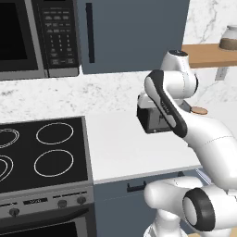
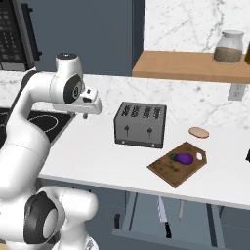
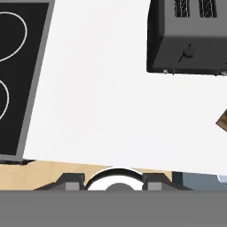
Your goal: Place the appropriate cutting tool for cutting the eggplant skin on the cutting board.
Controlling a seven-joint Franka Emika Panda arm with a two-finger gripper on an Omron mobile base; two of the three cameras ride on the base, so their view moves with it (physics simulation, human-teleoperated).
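The claw [image 3: 114,182] hung above the white counter [image 3: 111,97], near the stove [image 3: 17,80]. In the hand view its two dark tips stood far apart, so the claw was wide open. It held nothing and touched nothing. From the right base view the claw [image 2: 85,115] was small, pointing down under the white hand, well to the left of the toaster [image 2: 140,124].

The cutting tool [image 2: 180,211] was a thin grey thing. It lay in the open drawer [image 2: 141,215] under the counter, just beside a longer knife [image 2: 162,217] with a black handle. It was not on the cutting board [image 2: 168,172]. The brown board lay on the counter to the right of the toaster, and the little purple eggplant [image 2: 184,158] sat on it. A small round tan disc [image 2: 198,132] lay on the counter just behind the board.

The microwave [image 1: 37,37] had rows of buttons with tiny marks, but they were too small for me to read. I could read no other words.

The right base view showed the board, the eggplant, the drawer and a jar [image 2: 228,47] on a wooden shelf [image 2: 185,66]. In the left base view the arm hid most of the toaster [image 1: 149,119], but all four rings of the stove [image 1: 41,152] were plain. The hand view caught just one brown corner of the board [image 3: 222,122].
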